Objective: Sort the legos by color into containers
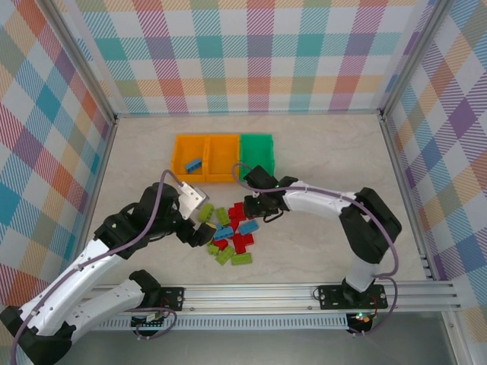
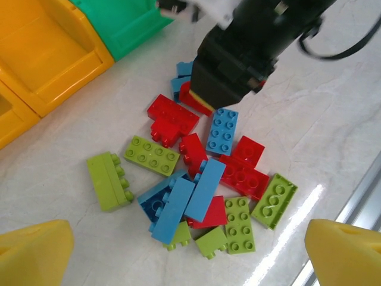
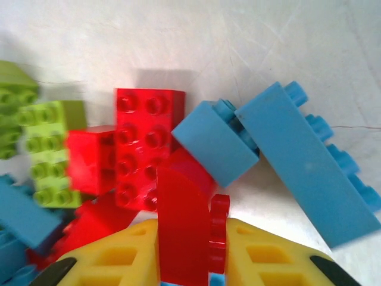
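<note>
Overhead: a marbled table (image 1: 335,152) with a loose pile of red, blue and lime legos (image 1: 230,237) near the middle. At the pile's 12 o'clock, apart from it, three bins in a touching row: an orange bin (image 1: 185,148) at the 9 o'clock end, a second orange bin (image 1: 223,154) in the middle, a green bin (image 1: 257,150) at the 3 o'clock end. Inside the first orange bin, one blue brick (image 1: 195,163). Reaching in from 3 o'clock, the right gripper (image 1: 255,204), down at the pile's 1 o'clock edge. From its wrist camera: yellow fingers (image 3: 113,259) clamped on a red brick (image 3: 183,226), held on edge with studs toward 3 o'clock, more red, blue and lime bricks lying just beyond at 12 o'clock. Coming from 8 o'clock, the left gripper (image 1: 205,224), hanging over the pile's 9 o'clock side. From its wrist camera: spread wide and holding nothing, one yellow fingertip (image 2: 36,253) at 7 o'clock, the other at 5 o'clock, the pile below and between them, the right gripper's black body at 12 o'clock.
</note>
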### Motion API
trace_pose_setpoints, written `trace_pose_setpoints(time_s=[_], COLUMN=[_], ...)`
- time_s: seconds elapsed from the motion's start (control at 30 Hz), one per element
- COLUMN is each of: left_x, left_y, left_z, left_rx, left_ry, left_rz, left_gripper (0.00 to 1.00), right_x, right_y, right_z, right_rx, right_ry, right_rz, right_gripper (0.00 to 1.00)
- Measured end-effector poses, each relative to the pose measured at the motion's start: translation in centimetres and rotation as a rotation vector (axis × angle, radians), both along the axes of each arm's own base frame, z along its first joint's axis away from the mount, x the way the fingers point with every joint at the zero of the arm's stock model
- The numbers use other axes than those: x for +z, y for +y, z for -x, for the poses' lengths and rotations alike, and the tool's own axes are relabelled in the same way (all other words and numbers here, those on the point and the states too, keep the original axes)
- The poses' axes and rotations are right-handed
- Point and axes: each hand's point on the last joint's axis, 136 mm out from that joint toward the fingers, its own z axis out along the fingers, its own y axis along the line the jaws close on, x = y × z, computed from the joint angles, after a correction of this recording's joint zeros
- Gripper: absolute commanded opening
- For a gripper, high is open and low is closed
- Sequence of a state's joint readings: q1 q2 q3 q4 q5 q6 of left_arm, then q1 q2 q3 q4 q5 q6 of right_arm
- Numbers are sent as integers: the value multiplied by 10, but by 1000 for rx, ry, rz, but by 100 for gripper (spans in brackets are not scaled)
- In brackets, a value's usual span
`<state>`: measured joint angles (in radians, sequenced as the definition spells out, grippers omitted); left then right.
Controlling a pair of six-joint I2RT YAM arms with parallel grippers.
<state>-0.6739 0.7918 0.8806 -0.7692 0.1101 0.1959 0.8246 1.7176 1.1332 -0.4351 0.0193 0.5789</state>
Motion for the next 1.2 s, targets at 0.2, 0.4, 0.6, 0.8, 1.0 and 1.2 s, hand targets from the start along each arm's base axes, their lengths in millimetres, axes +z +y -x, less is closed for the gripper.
trace_pose_setpoints(time_s=[0.2, 0.4, 0.6, 0.8, 1.0, 1.2], left_x=[-10, -16, -20, -22, -38, -48], left_y=[0, 4, 17, 29, 39, 45], left_z=[-5, -14, -22, -35, -46, -52], left_rx=[13, 48, 127, 235, 317, 359], left_ry=[-12, -21, -26, -4, 65, 107], left_rz=[-10, -35, -41, -20, -41, -53], left_gripper=[100, 100, 100, 100, 100, 100], right_x=[75, 111, 90, 46, 49, 91], right_y=[-4, -11, -26, -28, -24, -36], right_z=[-13, -83, -179, -216, -212, -174], right_rx=[15, -24, -105, -102, -79, -68], right_ry=[-199, -365, -399, -333, -312, -344], right_rz=[-84, -33, 64, 148, 146, 75], right_gripper=[27, 22, 27, 39, 49, 52])
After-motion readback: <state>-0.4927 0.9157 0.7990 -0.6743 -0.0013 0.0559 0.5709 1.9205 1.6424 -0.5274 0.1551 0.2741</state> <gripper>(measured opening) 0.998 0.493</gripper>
